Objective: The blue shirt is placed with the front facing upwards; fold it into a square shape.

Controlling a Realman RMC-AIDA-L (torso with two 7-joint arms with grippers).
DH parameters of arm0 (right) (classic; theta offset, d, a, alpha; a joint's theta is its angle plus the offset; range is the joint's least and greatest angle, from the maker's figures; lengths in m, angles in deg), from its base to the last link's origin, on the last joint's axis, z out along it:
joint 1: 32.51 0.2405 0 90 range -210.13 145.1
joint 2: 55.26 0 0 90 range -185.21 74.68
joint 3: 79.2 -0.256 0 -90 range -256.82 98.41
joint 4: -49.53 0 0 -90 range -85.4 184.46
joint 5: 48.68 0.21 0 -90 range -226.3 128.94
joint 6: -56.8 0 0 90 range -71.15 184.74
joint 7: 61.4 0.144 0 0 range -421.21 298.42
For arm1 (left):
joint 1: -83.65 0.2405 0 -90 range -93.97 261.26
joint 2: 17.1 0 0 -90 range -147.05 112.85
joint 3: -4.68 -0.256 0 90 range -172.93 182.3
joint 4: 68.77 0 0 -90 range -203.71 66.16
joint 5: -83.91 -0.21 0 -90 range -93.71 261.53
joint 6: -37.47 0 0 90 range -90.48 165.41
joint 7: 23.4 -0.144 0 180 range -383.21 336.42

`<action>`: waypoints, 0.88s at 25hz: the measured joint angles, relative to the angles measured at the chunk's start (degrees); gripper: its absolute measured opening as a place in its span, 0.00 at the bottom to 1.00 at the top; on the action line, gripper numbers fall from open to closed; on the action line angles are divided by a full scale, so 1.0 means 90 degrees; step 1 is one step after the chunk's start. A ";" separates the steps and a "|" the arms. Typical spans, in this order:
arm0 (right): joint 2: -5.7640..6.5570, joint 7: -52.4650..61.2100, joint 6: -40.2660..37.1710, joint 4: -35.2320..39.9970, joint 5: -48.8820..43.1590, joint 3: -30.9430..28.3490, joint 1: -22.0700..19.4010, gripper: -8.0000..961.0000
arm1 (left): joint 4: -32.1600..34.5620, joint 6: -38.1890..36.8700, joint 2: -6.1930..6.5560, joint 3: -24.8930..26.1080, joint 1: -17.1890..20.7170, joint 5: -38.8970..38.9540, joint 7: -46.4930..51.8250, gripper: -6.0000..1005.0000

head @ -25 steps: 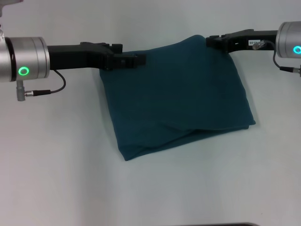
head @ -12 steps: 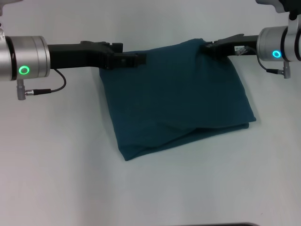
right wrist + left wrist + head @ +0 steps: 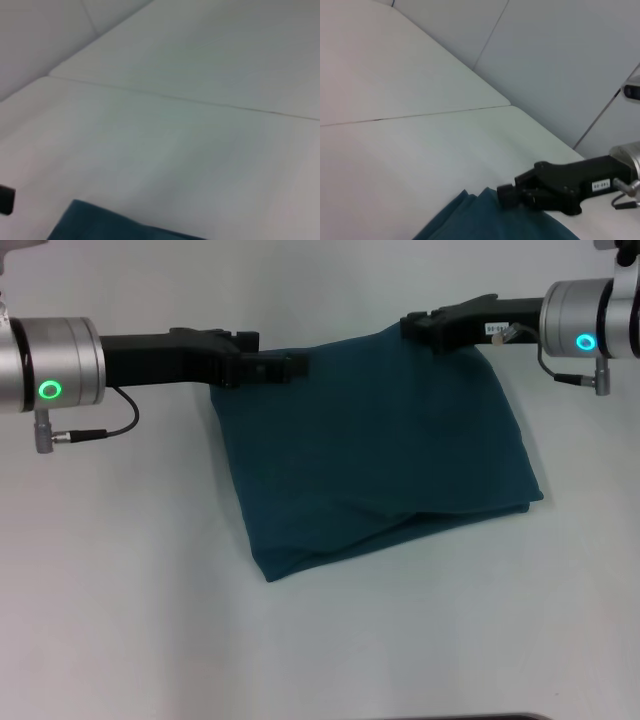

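The blue shirt (image 3: 375, 450) lies on the white table as a folded, roughly square dark teal bundle with its plain side up. Its near-left edge is thick and slightly wrinkled. My left gripper (image 3: 292, 367) hovers open above the shirt's far-left corner. At the far-right corner my right gripper (image 3: 412, 324) pinches the far edge. In the left wrist view the right gripper (image 3: 506, 195) grips the shirt's edge. The right wrist view shows a corner of the shirt (image 3: 115, 227) and a bit of the left gripper (image 3: 5, 199).
The white table (image 3: 120, 570) stretches all around the shirt, with a seam line (image 3: 420, 115) across it behind the shirt. Grey wall panels (image 3: 560, 60) rise beyond the far edge.
My right gripper has pulled the shirt's far edge left. The left arm and the rest of the shirt have stayed put.
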 joint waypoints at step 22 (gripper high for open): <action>-0.0007 -0.0058 0.0532 -0.0065 0.0319 0.0972 -0.0081 0.12 | 0.0042 0.0120 0.0010 0.0000 -0.0042 -0.0002 0.0000 0.94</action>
